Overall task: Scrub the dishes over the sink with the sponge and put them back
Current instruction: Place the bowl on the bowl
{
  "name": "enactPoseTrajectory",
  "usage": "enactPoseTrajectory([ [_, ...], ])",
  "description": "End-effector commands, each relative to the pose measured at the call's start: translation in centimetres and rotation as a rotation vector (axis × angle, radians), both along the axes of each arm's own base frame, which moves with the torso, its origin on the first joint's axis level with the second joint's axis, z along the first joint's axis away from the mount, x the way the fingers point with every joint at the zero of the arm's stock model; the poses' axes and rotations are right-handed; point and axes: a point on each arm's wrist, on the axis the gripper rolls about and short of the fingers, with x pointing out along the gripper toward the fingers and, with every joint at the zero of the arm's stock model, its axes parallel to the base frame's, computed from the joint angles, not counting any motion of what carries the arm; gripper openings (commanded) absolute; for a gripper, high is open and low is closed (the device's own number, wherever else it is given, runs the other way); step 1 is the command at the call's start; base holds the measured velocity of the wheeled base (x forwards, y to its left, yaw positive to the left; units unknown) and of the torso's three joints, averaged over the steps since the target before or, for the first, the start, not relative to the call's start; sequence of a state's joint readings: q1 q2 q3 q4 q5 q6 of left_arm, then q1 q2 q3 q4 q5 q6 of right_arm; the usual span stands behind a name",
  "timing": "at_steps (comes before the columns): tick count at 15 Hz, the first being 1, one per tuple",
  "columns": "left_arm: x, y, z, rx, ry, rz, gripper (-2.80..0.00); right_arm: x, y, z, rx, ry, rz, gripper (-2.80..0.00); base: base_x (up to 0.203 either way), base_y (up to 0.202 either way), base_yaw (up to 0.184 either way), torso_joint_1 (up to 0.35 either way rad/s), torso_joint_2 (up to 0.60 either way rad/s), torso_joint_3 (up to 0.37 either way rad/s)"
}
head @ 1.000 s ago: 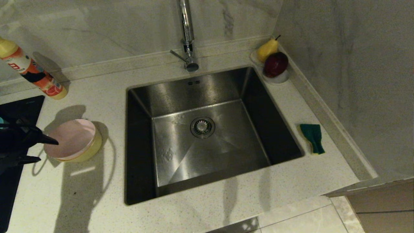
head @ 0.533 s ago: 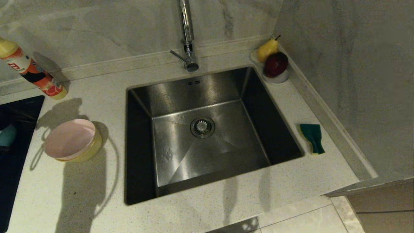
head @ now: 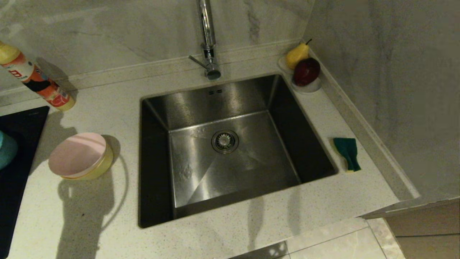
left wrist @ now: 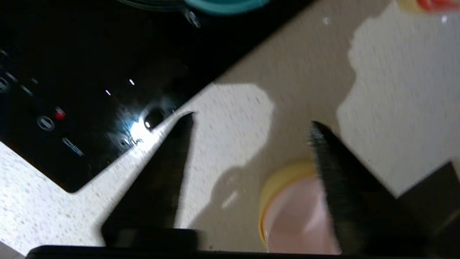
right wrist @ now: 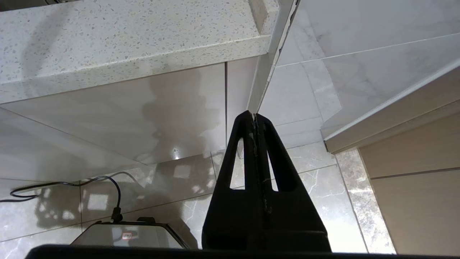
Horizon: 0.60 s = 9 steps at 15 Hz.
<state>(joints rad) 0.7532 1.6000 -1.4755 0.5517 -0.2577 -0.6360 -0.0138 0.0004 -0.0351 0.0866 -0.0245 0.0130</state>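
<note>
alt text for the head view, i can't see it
A square brushed-steel sink sits empty in a speckled pale counter, with a pink bowl nested in a yellow bowl on its left and a green-faced sponge on its right. Neither gripper shows.

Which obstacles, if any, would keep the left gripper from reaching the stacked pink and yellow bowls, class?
Probably none, so yes. The left gripper is open and empty above the countertop, with the pink bowl, nested in the yellow bowl, close under one finger. Nothing lies between them.
</note>
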Motion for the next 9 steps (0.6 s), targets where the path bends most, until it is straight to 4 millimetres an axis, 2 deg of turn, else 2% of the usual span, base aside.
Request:
enactPoseTrajectory([
  [1,0.1,1.5,-0.3,-0.014,0.006,0.036,-2.80,0.0,0.0,0.0,0.001,0.002,0.000,-2.80,0.000,0.000,0.000,0.000,0.00,0.000],
  [5,-0.4,3.6,-0.2,-0.009,0.000,0.101,-2.80,0.0,0.0,0.0,0.001,0.002,0.000,-2.80,0.000,0.000,0.000,0.000,0.00,0.000],
  [8,-0.4,5.1,-0.8,-0.047,0.014,0.118,-2.80,0.0,0.0,0.0,0.001,0.002,-0.001,-2.80,0.000,0.000,0.000,0.000,0.00,0.000],
  [9,-0.5,5.5,-0.8,-0.064,0.021,0.122,0.00,0.0,0.0,0.0,0.001,0.002,0.000,-2.80,0.000,0.000,0.000,0.000,0.00,0.000],
])
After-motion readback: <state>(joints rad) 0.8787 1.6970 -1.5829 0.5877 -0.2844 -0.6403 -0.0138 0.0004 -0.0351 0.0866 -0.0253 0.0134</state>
